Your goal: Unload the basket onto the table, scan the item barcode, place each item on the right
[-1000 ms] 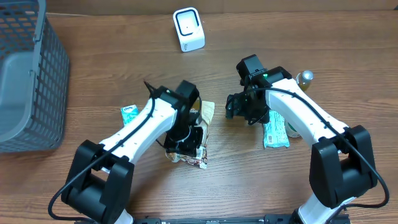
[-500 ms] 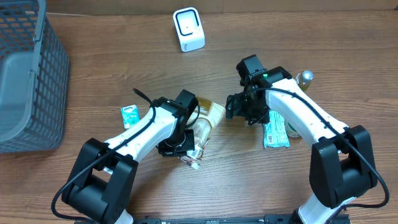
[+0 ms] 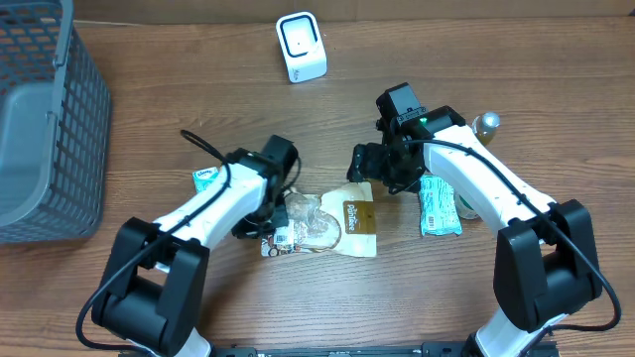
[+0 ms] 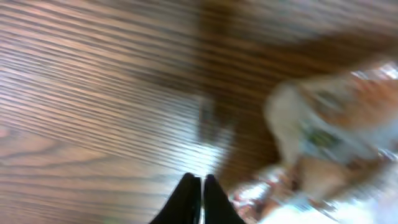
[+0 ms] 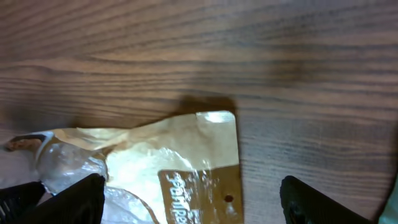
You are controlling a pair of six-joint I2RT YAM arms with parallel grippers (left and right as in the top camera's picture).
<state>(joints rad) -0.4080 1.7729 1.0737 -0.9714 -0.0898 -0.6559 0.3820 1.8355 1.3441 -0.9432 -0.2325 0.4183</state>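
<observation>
The item, a clear snack bag with a brown label (image 3: 349,218), lies flat on the table, label up. It fills the lower part of the right wrist view (image 5: 186,155) and shows as a blur at the right of the left wrist view (image 4: 329,137). My right gripper (image 3: 373,171) (image 5: 193,208) hovers open over the bag's upper edge, one finger on each side. My left gripper (image 3: 270,220) (image 4: 200,198) is shut beside the bag's crumpled left end, with nothing seen between its fingertips. The white scanner (image 3: 300,47) stands at the back centre.
A grey basket (image 3: 40,119) stands at the far left. A small green tissue pack (image 3: 205,178) lies left of the left arm. A teal packet (image 3: 438,206) and a bottle (image 3: 485,124) lie under and beside the right arm.
The left arm swung left and down, and the bag went from bunched upright at its gripper to lying flat, label up. The right gripper shifted slightly left over it and widened a little.
</observation>
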